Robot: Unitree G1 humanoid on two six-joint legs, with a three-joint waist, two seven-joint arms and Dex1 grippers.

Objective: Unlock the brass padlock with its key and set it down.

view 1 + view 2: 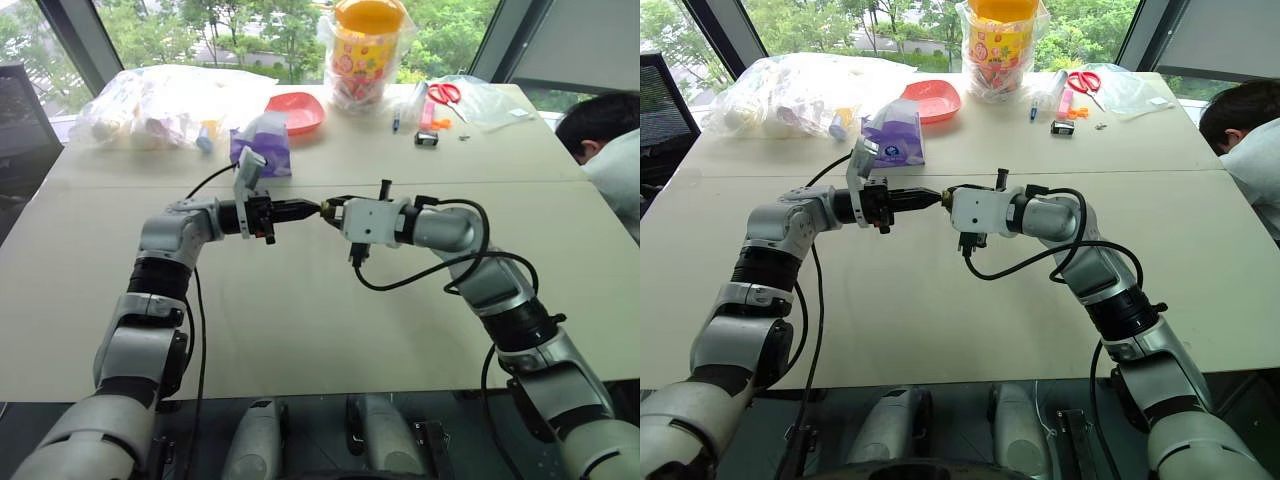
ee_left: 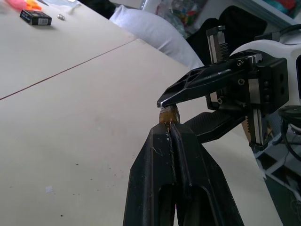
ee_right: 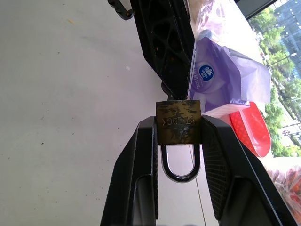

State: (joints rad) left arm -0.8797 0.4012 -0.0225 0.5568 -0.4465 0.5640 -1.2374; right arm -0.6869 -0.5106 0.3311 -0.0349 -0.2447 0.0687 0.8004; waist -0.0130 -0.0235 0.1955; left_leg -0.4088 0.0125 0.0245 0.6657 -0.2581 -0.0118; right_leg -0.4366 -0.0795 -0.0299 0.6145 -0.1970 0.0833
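Two robot arms meet tip to tip above the middle of a pale bench [image 1: 300, 330], the brass padlock [image 3: 178, 121] pinched between them. The right gripper [image 3: 178, 141] clamps the padlock's squarish body between its two black fingers, shackle pointing back toward the wrist; the lock hangs in the air, clear of the bench top. The left gripper [image 2: 170, 129] is pressed fully closed, its fingertips set against the keyhole end of the padlock. Whether the key sits between those closed tips cannot be made out.

Stamped letters on the padlock's brass face appear upside down in the right wrist view and seem to read "LOCK", with a couple of worn characters before them.

Behind the grippers, toward the window, a purple tissue pack [image 1: 262, 142] stands on the bench; it carries a small round blue-and-white emblem, its wording too small to read. A red plate [image 1: 297, 111] lies just beyond it, and a yellow patterned cup [image 1: 367, 45] in a clear bag stands near the far edge. To the robot's far left, clear plastic bags [image 1: 160, 105] of mixed items are heaped. To the far right lie red-handled scissors [image 1: 444, 94], a small black box [image 1: 426, 138] and a pen [image 1: 396, 122]. A person in a light top [image 1: 615, 170] leans in at the bench's right edge. Black cables loop from both wrists.
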